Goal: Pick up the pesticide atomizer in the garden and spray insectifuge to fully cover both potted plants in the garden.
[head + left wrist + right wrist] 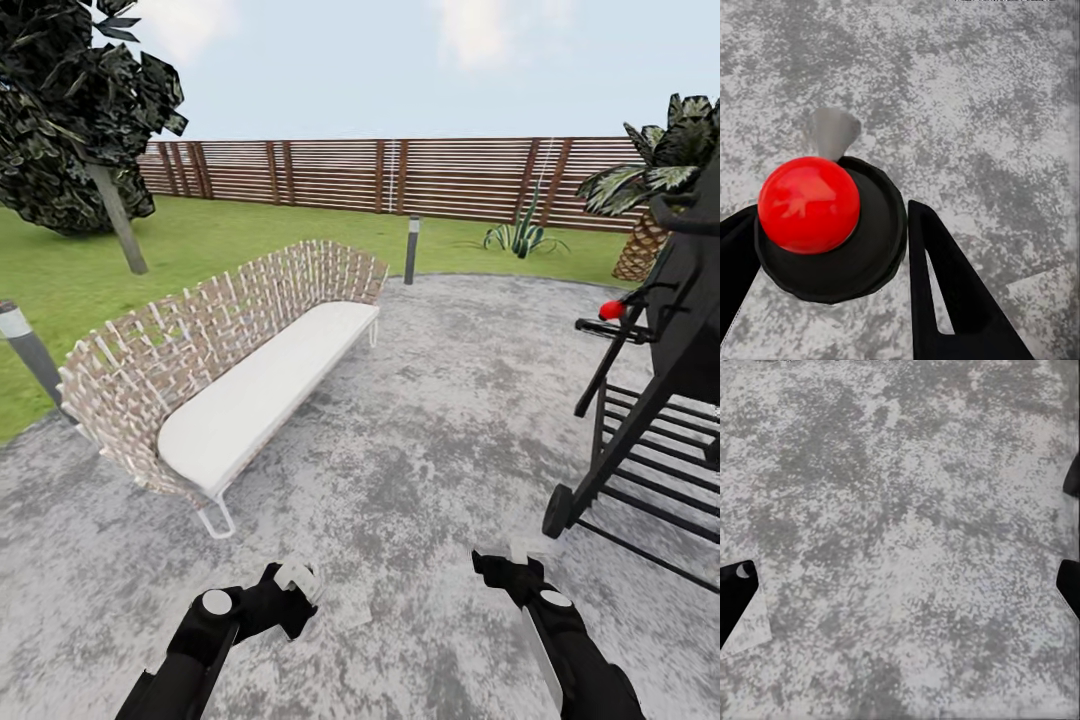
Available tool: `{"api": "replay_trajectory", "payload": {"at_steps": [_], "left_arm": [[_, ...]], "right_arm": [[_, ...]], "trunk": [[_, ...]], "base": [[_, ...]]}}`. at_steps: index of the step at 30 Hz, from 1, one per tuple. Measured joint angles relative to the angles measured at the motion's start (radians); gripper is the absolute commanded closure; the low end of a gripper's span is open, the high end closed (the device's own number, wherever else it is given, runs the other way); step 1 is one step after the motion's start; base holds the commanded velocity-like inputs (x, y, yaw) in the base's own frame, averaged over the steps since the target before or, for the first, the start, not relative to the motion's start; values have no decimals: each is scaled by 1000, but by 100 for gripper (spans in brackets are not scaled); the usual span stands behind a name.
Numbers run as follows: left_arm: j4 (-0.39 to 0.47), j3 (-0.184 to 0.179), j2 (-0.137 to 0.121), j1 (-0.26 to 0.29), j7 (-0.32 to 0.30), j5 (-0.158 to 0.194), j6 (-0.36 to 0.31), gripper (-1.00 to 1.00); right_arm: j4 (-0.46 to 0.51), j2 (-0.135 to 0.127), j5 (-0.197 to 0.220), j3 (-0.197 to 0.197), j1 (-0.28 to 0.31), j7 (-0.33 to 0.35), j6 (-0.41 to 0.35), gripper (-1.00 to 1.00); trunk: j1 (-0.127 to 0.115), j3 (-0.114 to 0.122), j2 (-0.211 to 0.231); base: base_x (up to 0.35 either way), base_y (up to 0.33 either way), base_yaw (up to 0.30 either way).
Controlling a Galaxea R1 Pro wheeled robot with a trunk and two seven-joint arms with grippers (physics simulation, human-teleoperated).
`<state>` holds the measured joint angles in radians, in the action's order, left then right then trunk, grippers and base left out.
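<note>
My left gripper (288, 590) is low over the stone patio (420, 440), shut on the pesticide atomizer (298, 577), of which a pale bit shows at the fingertips. Looking along the left gripper (829, 214), I see the atomizer's (866, 259) round black top between the two black fingers (945, 292), with a red ball and a grey spout on it. My right gripper (505, 570) hangs beside it over bare stone, open, its fingertips (736, 592) far apart at the picture's edges. The potted plants are out of view.
A wicker sofa (230, 370) with a white cushion stands left of centre. A black grill (650, 400) on wheels is close on the right. Grey bollard lamps (411, 250) edge the patio. Lawn, a slatted fence (400, 175), an unpotted agave (520, 237) and a palm (650, 200) lie beyond.
</note>
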<state>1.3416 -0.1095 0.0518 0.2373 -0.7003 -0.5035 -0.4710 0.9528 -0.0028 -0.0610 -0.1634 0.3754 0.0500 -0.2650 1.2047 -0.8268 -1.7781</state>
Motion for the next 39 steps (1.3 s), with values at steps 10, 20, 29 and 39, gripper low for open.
{"api": "replay_trajectory", "payload": {"at_steps": [10, 20, 29, 39], "left_arm": [[-1, 0, 0, 0, 0, 0, 0, 100], [-1, 0, 0, 0, 1, 0, 0, 100], [-1, 0, 0, 0, 0, 0, 0, 100], [-1, 0, 0, 0, 0, 0, -1, 100]], "right_arm": [[0, 0, 0, 0, 0, 0, 0, -100], [1, 0, 0, 0, 0, 0, 0, -100], [1, -1, 0, 0, 0, 0, 0, -100], [1, 0, 0, 1, 0, 0, 1, -100]], "trunk": [[0, 0, 0], [0, 0, 0], [0, 0, 0], [0, 0, 0]], "base": [[324, 0, -267], [345, 0, -267], [345, 1, -266], [327, 141, -55]]}}
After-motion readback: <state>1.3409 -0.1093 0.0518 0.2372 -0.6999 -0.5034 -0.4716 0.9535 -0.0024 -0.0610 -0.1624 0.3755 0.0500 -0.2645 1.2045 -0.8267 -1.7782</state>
